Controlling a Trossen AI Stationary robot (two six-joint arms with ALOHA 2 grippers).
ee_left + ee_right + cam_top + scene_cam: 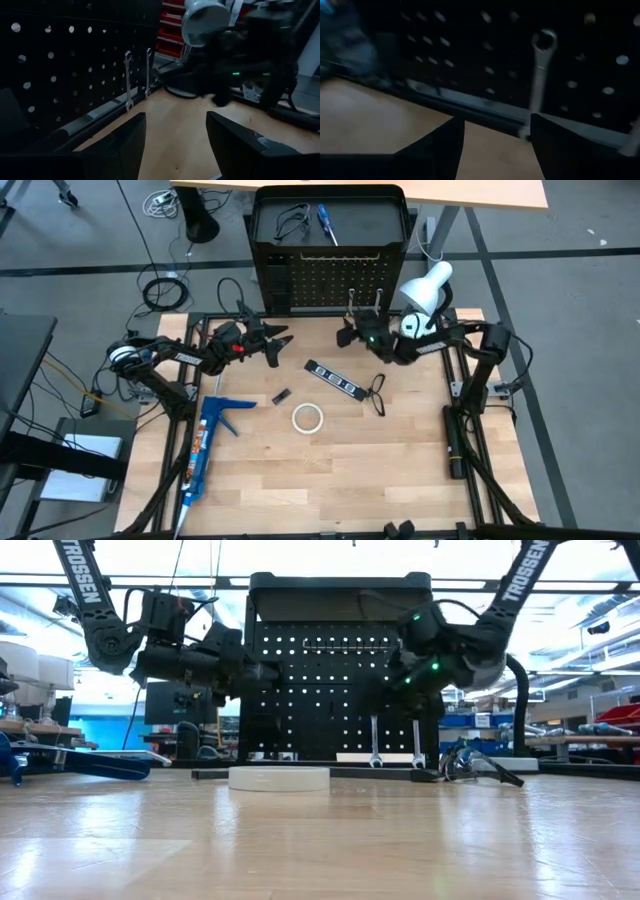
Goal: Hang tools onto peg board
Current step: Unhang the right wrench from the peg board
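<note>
The black peg board [330, 280] stands upright at the table's far edge. Two silver wrenches [352, 305] [378, 305] hang upright on its face by their upper ring ends; they also show in the low view [374, 745] [417, 745]. A white tape ring [307, 418], a black strip with white marks [333, 379] and a pair of black-framed glasses lie flat on the table. A blue-handled screwdriver [326, 222] and more glasses lie on the board's top tray. My left gripper [280, 345] is open and empty left of the board's front. My right gripper [350, 335] is open and empty just before the wrenches [538, 75].
A white desk lamp [425, 290] stands at the board's right, close behind my right arm. A blue caulking gun [205, 440] lies near the table's left edge. A small black piece [282, 396] lies left of the tape ring. The table's near half is bare wood except for the caulking gun.
</note>
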